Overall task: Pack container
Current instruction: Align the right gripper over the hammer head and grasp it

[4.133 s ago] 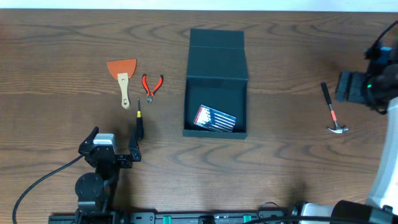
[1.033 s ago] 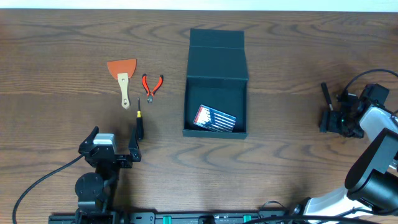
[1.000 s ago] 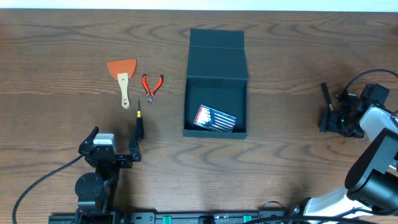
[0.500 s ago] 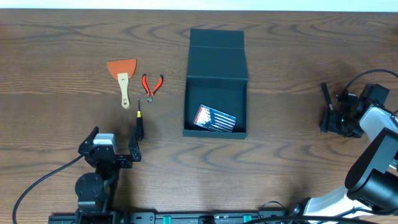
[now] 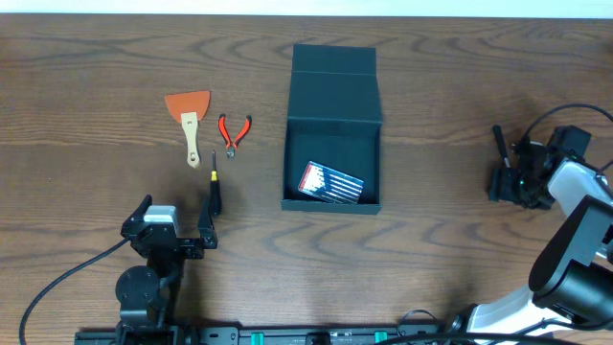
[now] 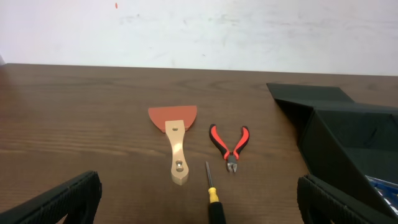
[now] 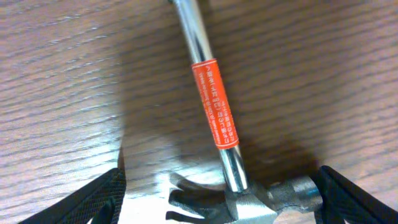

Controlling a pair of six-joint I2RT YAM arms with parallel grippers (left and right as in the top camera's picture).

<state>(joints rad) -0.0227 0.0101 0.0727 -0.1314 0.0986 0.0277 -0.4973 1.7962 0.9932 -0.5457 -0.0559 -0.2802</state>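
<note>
The container (image 5: 287, 158) is a dark teal box standing open mid-table, its lid (image 5: 333, 81) folded back, with a blue-and-white card packet (image 5: 331, 182) inside. Its side wall (image 6: 348, 130) shows at the right of the left wrist view. A hammer (image 7: 214, 112) with a steel shaft and an orange label lies at the table's right. My right gripper (image 7: 221, 199) is down over its head, jaws open and straddling it; in the overhead view only the black handle (image 5: 498, 139) sticks out from under the right gripper (image 5: 508, 182). My left gripper (image 5: 176, 218) rests wide open and empty at the front left.
Left of the box lie an orange scraper (image 5: 189, 110) with a wooden handle, red pliers (image 5: 233, 131) and a black-and-yellow screwdriver (image 5: 215, 187). The screwdriver (image 6: 214, 199) points between the left fingers, with the scraper (image 6: 174, 124) and the pliers (image 6: 229, 140) beyond it.
The right arm came down from its raised pose onto the hammer's head, narrowed its jaws slightly and shifted a little. The left arm and the tools have not moved.
</note>
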